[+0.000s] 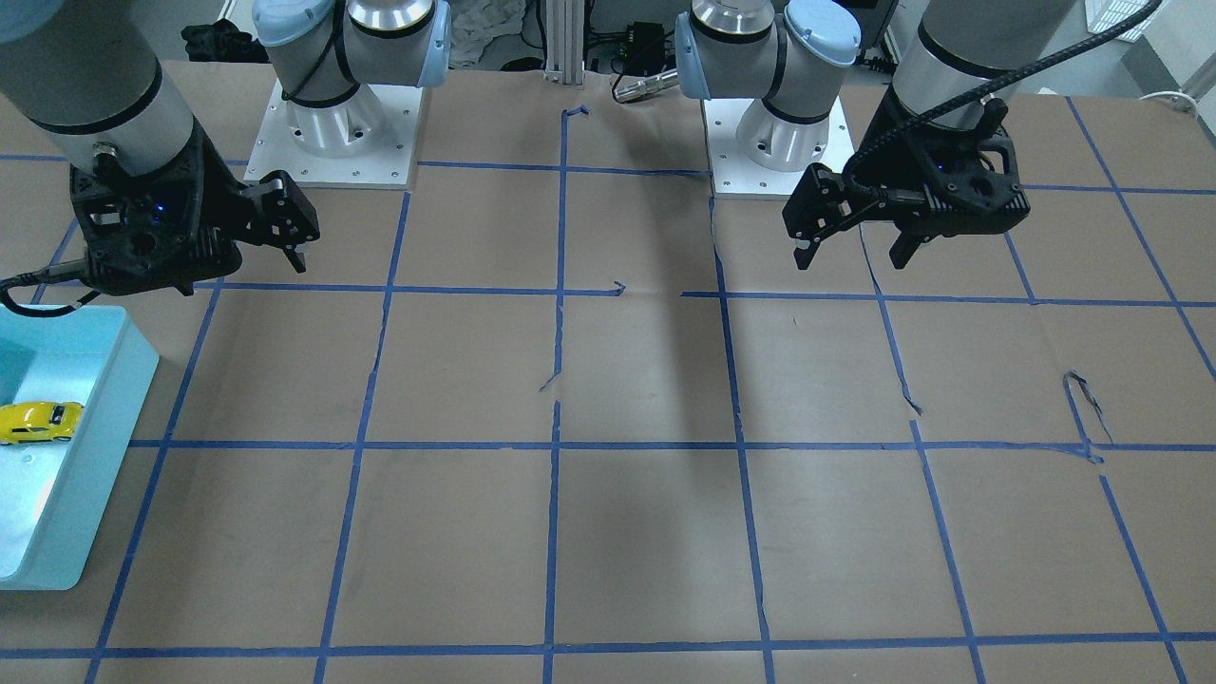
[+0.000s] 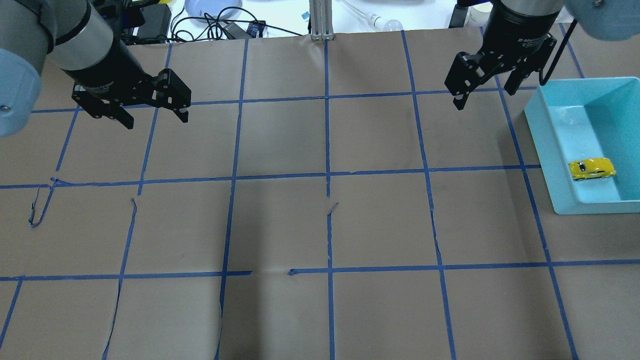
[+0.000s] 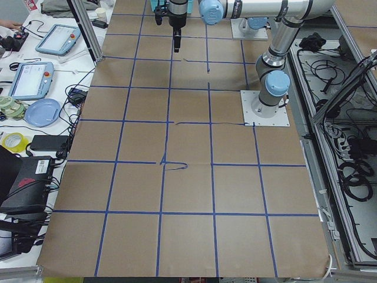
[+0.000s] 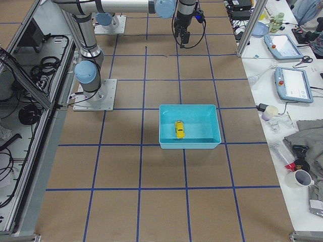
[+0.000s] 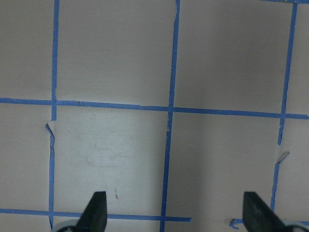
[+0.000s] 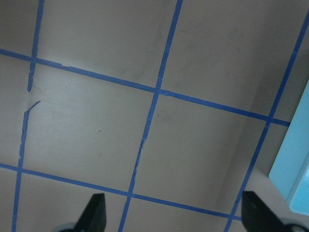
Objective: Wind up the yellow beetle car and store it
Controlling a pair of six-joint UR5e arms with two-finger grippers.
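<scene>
The yellow beetle car (image 2: 592, 169) lies on the floor of a light blue bin (image 2: 540, 145) at the table's right end, near the bin's front wall. It also shows as the small yellow car (image 1: 38, 421) in the bin (image 1: 114, 380) in the front-facing view, and as the car (image 4: 179, 129) in the right-side view. My right gripper (image 2: 484, 97) hangs open and empty above the table, just left of the bin's near end. My left gripper (image 2: 156, 117) hovers open and empty over the far left of the table. Both wrist views show spread fingertips (image 5: 96, 210) (image 6: 94, 210) with only paper between them.
Brown paper with a blue tape grid (image 2: 327, 175) covers the table; some tape strips are torn and curled (image 2: 40, 210). Both arm bases (image 1: 332, 133) (image 1: 779, 142) stand at the robot's edge. Cables, tablets (image 4: 290, 83) and cups sit on side benches beyond the table.
</scene>
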